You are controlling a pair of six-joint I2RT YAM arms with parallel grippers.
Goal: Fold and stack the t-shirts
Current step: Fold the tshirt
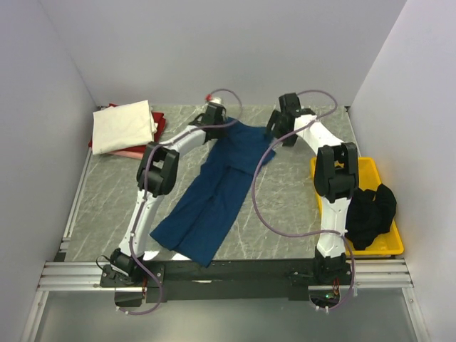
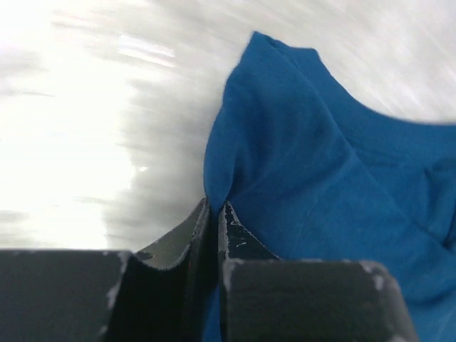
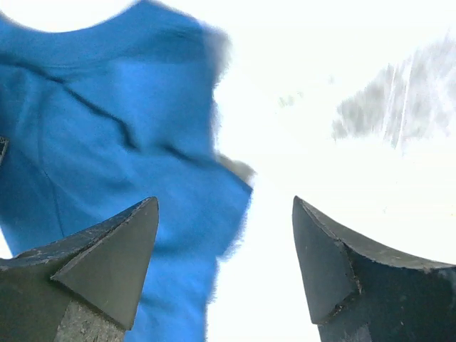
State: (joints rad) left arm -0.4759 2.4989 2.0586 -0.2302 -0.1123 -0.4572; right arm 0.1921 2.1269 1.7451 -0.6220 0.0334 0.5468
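Observation:
A dark blue t-shirt (image 1: 214,189) lies stretched along the table from the far middle to the near left. My left gripper (image 1: 214,114) is shut on its far left corner, and the left wrist view shows the blue cloth (image 2: 320,185) pinched between the jaws. My right gripper (image 1: 276,128) is open beside the shirt's far right edge (image 3: 128,164), with nothing between the jaws. A folded cream t-shirt (image 1: 122,126) lies on a red one (image 1: 135,152) at the far left. A black t-shirt (image 1: 370,214) lies crumpled in the yellow tray (image 1: 390,246).
White walls close in the table on the left, back and right. The yellow tray stands at the right edge beside the right arm. Purple cables loop over both arms and across the table's middle (image 1: 260,214).

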